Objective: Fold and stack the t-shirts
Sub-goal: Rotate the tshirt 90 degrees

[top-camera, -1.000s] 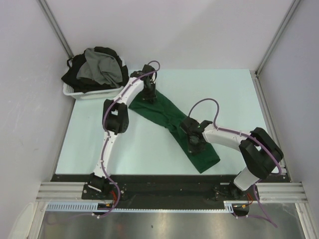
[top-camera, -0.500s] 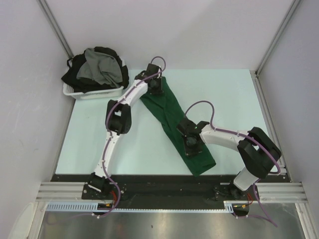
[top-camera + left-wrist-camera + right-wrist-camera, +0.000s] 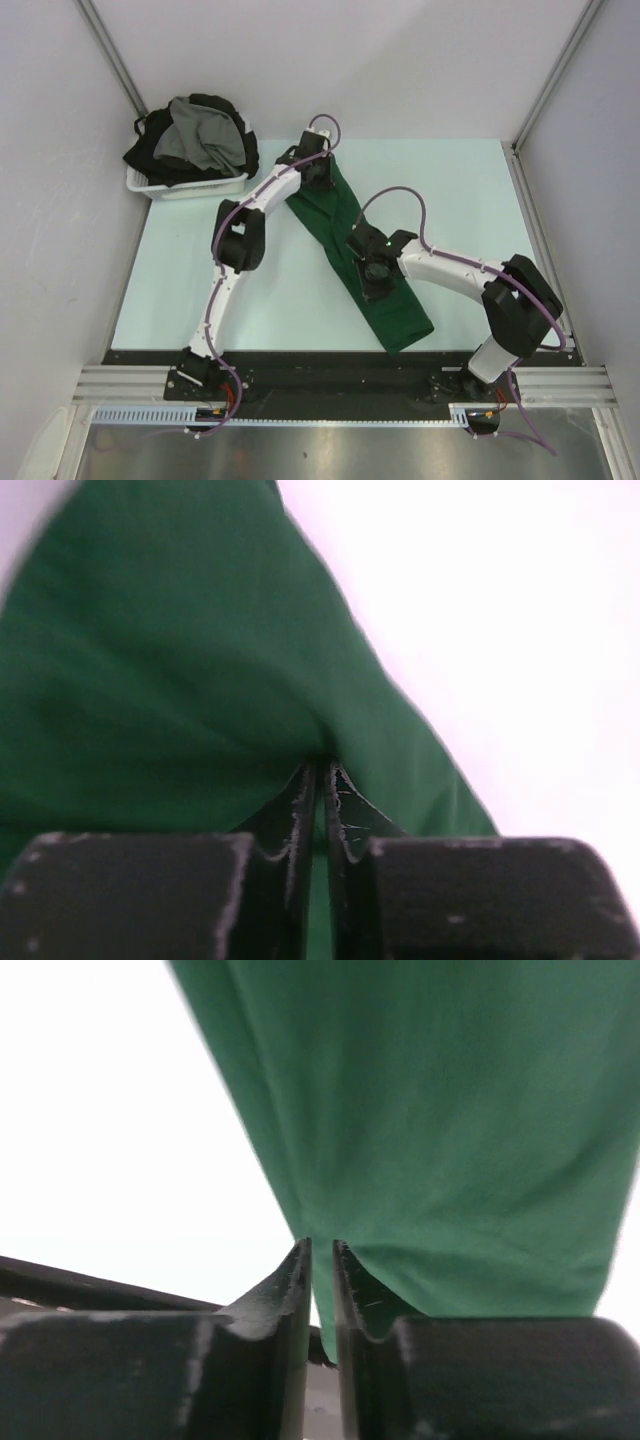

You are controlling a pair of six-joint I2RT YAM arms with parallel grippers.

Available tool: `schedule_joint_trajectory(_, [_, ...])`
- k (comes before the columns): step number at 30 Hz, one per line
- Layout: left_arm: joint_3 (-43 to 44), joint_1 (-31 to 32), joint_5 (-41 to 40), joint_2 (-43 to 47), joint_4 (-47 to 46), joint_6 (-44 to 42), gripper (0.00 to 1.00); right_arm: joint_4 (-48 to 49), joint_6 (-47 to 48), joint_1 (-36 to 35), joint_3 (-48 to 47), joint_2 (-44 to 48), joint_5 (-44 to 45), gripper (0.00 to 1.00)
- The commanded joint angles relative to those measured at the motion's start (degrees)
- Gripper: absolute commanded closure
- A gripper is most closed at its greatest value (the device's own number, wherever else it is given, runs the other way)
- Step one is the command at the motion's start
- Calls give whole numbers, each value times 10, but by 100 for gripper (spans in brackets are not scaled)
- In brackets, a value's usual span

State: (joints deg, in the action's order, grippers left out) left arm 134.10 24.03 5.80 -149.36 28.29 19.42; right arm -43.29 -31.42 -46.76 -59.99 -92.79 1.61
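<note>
From above, the long dark green cotton t-shirt point(image 3: 340, 225) lay slanted across the pale table point(image 3: 200, 270). It was loose under the left pincer point(image 3: 318, 175) at its far end and the right pincer point(image 3: 377, 275) nearer.

In the left wrist view, the left pincer point(image 3: 320, 780) was just opening above the t-shirt point(image 3: 170, 660), which puckered there.

In the right wrist view, the right pincer point(image 3: 320, 1260) was just opening above the t-shirt too, likely having laid it smooth for folding.

Enclosure: plain white back wall point(image 3: 330, 60), left wall point(image 3: 50, 200) and right wall point(image 3: 600, 200), with an aluminium post point(image 3: 110, 55) slanting up from each far corner. Table point(image 3: 450, 190): pale mint top, matt. Near edge: black strip point(image 3: 330, 370), aluminium rail point(image 3: 125, 383), then a brushed steel sheet point(image 3: 330, 450) with a dull reflection. Lighting: even and diffuse, with soft shadows. Both wrist views wash the background out to white.
</note>
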Motion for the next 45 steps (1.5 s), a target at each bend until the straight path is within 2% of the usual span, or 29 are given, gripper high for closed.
schedule_joint_trajectory(1, [-47, 13, -29, 112, -18, -23, 81, -19, 35, 13, -80, 5, 60, 77])
schedule_joint_trajectory(4, [-49, 13, -51, 147, 12, -29, 75, -22, 50, 33, -116, 5, 71, 58])
schedule_joint_trajectory(9, [-81, 13, -89, 216, 33, -46, 71, -9, 101, 94, -166, -5, 82, 54])
schedule_joint_trajectory(12, [-94, 13, -110, 250, 60, -54, 69, 15, 127, 138, -205, -40, 67, 62])
schedule_joint_trajectory(13, [-100, 13, -116, 260, 71, -53, 69, 21, 130, 149, -229, -65, 57, 77])
schedule_joint_trajectory(14, [-109, 13, -121, 269, 88, -52, 69, 32, 139, 159, -246, -83, 46, 85])
schedule_joint_trajectory(15, [-121, 13, -129, 298, 95, -45, 71, 43, 145, 174, -265, -99, 42, 100])
schedule_joint_trajectory(18, [-209, 13, -125, 380, 99, -19, 80, 57, 171, 189, -365, -178, 20, 100])
schedule_joint_trajectory(21, [-350, 16, -108, 484, 77, 14, 85, 51, 195, 193, -512, -282, -10, 100])
schedule_joint_trajectory(22, [-374, 19, -112, 508, 69, 20, 86, 51, 200, 194, -546, -308, -41, 100])
schedule_joint_trajectory(23, [-397, 22, -118, 528, 68, 30, 88, 36, 203, 195, -630, -363, -55, 100])
schedule_joint_trajectory(26, [-457, 32, -129, 601, 77, 37, 89, 52, 158, 212, -702, -433, -119, 100])
schedule_joint_trajectory(30, [-494, 42, -146, 646, 121, 35, 91, 81, 147, 207, -743, -483, -127, 100])
schedule_joint_trajectory(33, [-517, 46, -159, 681, 145, 34, 92, 69, 140, 207, -790, -529, -142, 100])
schedule_joint_trajectory(36, [-539, 48, -163, 709, 154, 42, 92, 81, 127, 207, -792, -545, -154, 100])
schedule_joint_trajectory(45, [-537, 56, -171, 708, 180, 48, 92, 30, 139, 212, -833, -612, -108, 100])
